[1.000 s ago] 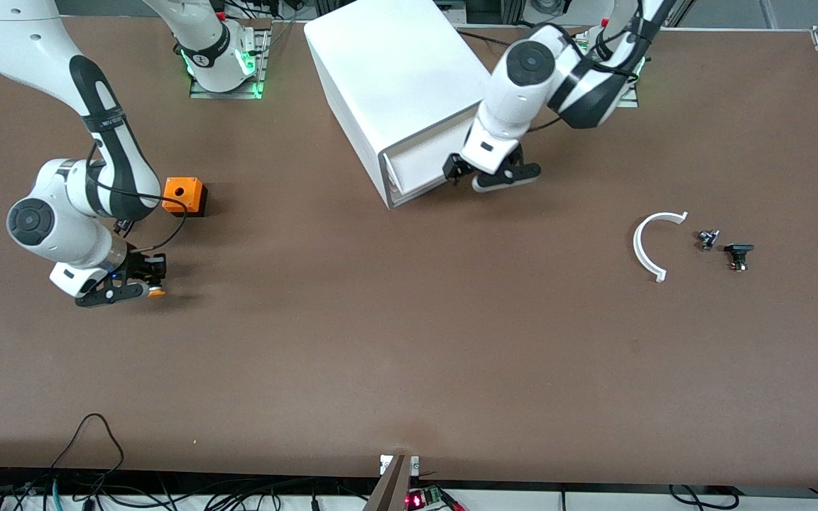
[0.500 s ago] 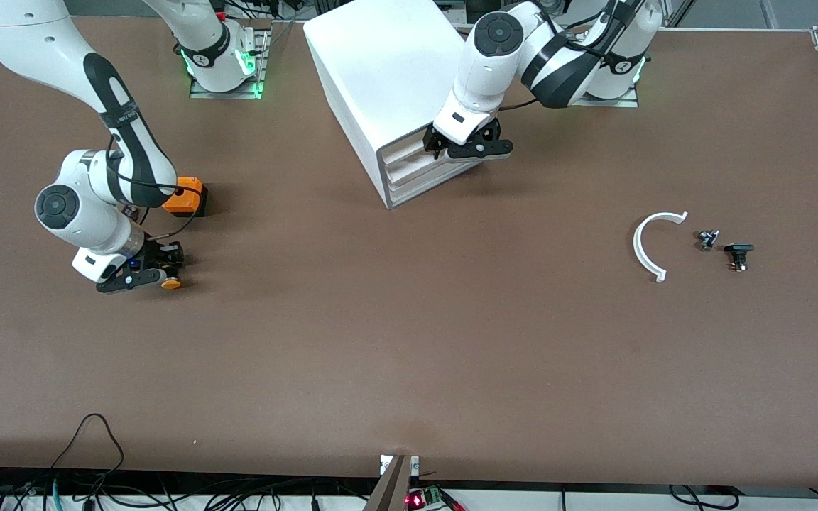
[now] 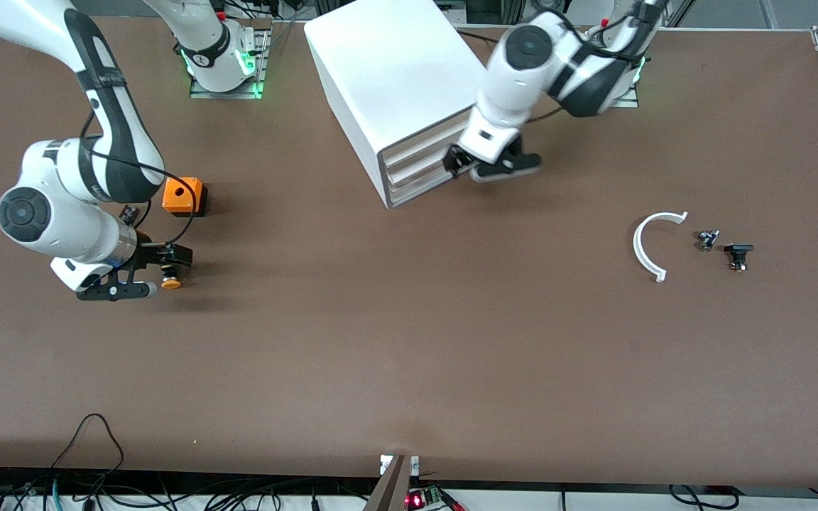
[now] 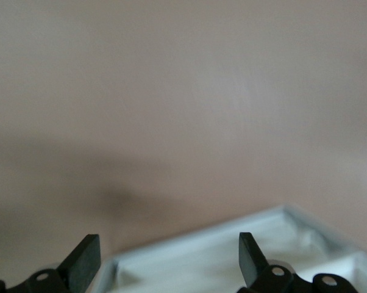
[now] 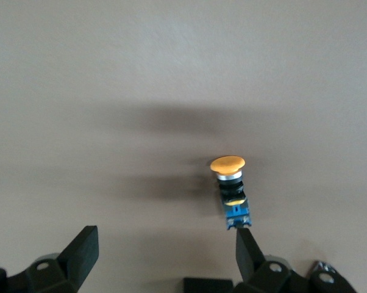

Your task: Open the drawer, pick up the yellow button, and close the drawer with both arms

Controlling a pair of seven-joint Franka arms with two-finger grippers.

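While the white cabinet (image 3: pixel 398 92) stands near the desk (image 3: pixel 409 369) edge where the arm bases are, its top corner is cut off by the picture's edge. Three thin drawer fronts show on its face, and the top drawer (image 3: pixel 416 151) looks pushed in, level with the two under it. The left end effector (image 3: pixel 492 165) hides the end of those fronts in the front view. The left wrist view shows only a blurry white rim of plastic low in the picture, so which drawer it is cannot be told. That view does show the two black fingers (image 4: pixel 86 261) spread wide apart with nothing between them.

The button (image 3: pixel 168 278) lies on its side on the desk, toward the right arm's end, nearer to the front camera than the orange cube (image 3: pixel 183 195). From the front it is a tiny orange dot seen next to the right end effector (image 3: pixel 157 273). The right wrist view shows more: an orange cap (image 5: pixel 227 163) on a black and blue body (image 5: pixel 234 207). The body's end sits well below one fingertip (image 5: pixel 247 244), and the other finger is well apart, so the fingers are spread and not clamped on it.

The right arm bends down, its wrist well above the desk. The left arm reaches from its base down to the cabinet's front.

A white curved piece (image 3: pixel 649 246) and two small dark parts (image 3: pixel 725 245) lie toward the left arm's end.
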